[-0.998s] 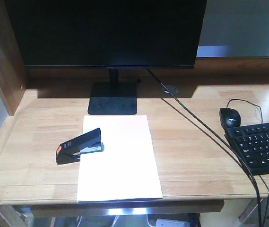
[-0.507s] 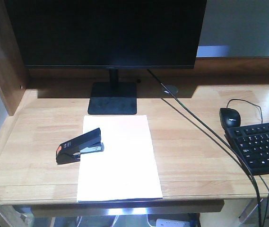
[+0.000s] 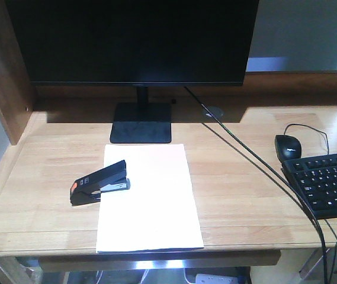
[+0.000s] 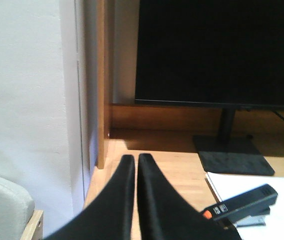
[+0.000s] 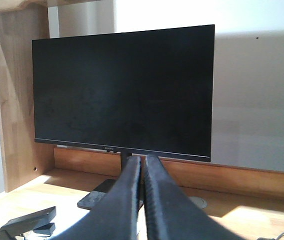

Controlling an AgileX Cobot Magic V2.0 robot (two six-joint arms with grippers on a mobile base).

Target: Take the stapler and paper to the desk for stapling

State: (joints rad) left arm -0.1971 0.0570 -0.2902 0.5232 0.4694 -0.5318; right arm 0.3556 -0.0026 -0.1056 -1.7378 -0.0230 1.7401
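The stapler (image 3: 100, 183) is lying on the desk (image 3: 239, 195) at the left edge of the paper (image 3: 149, 198), its front end resting over that edge and its rear on bare wood. Its long axis is running diagonally: the orange-red patch at the rear is pointing toward the near left corner of the desk, the nose toward the monitor stand (image 3: 141, 122) at the back. A small white label is showing on its black side, but I cannot read it. The paper is lying flat with its long side running from the stand toward the front edge, slightly overhanging it.

I am holding my left gripper (image 4: 136, 162) clenched, fingers nearly touching and empty, in front of the desk, facing its left side; the stapler is sitting down to its right. My right gripper (image 5: 142, 162) is likewise pinched together on nothing, facing the dark monitor (image 5: 124, 90). The small logo on the monitor's lower bezel is too tiny to read.

A black mouse (image 3: 288, 145) and keyboard (image 3: 327, 182) are sitting at the far right, key legends illegible.
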